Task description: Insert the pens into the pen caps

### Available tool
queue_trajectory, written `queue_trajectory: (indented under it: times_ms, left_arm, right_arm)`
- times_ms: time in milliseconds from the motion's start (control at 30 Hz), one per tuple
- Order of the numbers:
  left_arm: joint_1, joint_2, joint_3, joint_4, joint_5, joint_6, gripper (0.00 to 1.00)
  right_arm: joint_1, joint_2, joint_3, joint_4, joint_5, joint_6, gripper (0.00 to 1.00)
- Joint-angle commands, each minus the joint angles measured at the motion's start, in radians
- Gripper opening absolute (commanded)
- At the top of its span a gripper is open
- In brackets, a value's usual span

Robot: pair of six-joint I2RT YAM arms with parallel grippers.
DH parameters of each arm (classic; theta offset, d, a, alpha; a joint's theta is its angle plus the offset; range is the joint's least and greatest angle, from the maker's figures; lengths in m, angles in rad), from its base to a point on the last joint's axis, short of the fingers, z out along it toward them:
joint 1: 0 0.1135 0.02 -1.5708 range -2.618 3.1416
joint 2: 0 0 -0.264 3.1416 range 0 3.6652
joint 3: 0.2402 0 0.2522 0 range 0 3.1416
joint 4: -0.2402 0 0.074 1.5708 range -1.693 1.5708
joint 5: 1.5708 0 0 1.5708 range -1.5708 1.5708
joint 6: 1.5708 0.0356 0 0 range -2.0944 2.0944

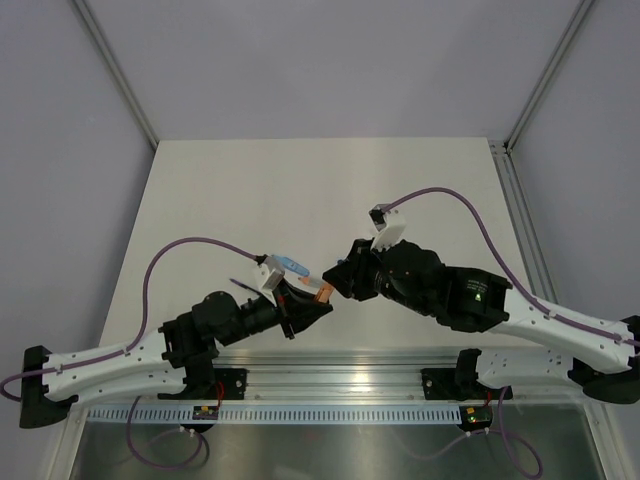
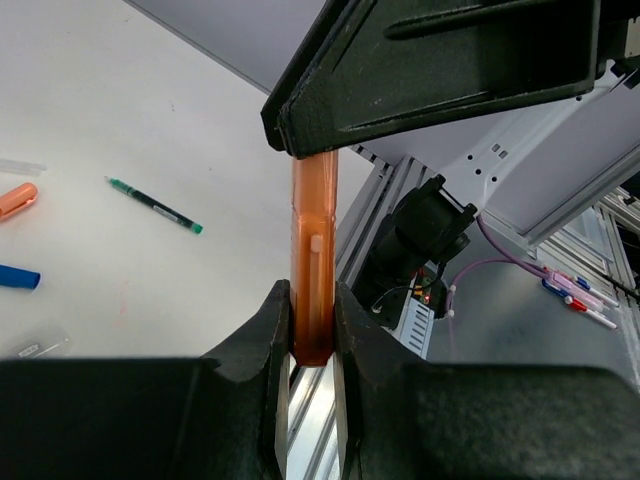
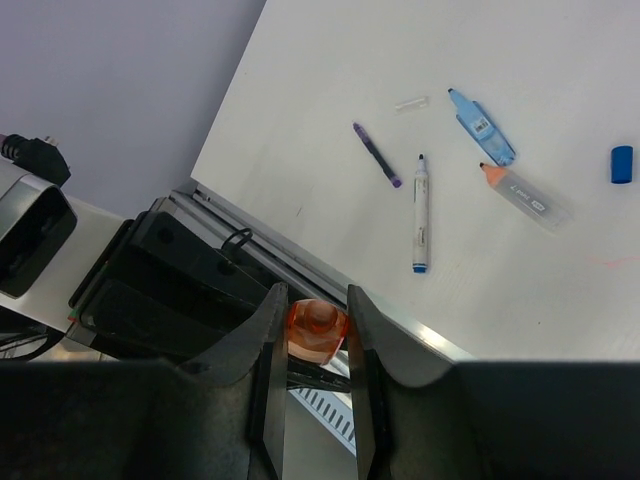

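An orange pen cap (image 2: 313, 270) hangs between both grippers over the table's near edge (image 1: 323, 291). My left gripper (image 2: 312, 300) is shut on its lower end. My right gripper (image 3: 318, 300) closes on its other end, seen end-on (image 3: 318, 332). On the table lie a white pen with a blue end (image 3: 420, 213), a clear pen with an orange tip (image 3: 525, 195), a thin purple pen (image 3: 377, 155), a light blue marker (image 3: 480, 127), a blue cap (image 3: 621, 164) and a clear cap (image 3: 410, 103). A green-tipped pen (image 2: 155, 205) shows in the left wrist view.
The aluminium rail (image 1: 340, 375) runs along the table's near edge, below the two grippers. Purple cables (image 1: 450, 195) arch over both arms. The light blue marker (image 1: 292, 265) lies just behind the left wrist. Grey walls close in the table on three sides.
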Motion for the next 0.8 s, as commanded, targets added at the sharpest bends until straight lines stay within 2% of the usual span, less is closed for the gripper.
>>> queue_trajectory:
  times_ms: [0, 167, 367, 500, 767]
  left_arm:
    - [0.003, -0.005, 0.071, 0.12, -0.071, -0.044, 0.0]
    - [0.003, -0.001, 0.092, 0.114, -0.1, -0.07, 0.0]
    - [0.003, 0.044, 0.128, 0.117, -0.122, -0.061, 0.0]
    - [0.011, 0.109, 0.178, 0.116, -0.114, -0.04, 0.0]
    - [0.119, 0.152, 0.192, 0.156, -0.047, -0.087, 0.0]
  right_arm:
    - [0.045, -0.015, -0.042, -0.048, 0.071, 0.01, 0.04]
    - [0.071, -0.031, -0.091, -0.028, 0.088, 0.039, 0.0]
    - [0.125, -0.027, -0.163, 0.0, 0.132, 0.077, 0.0]
    - [0.151, -0.061, -0.279, 0.064, 0.143, 0.14, 0.0]
    - [0.293, -0.044, -0.359, 0.083, 0.27, 0.271, 0.0]
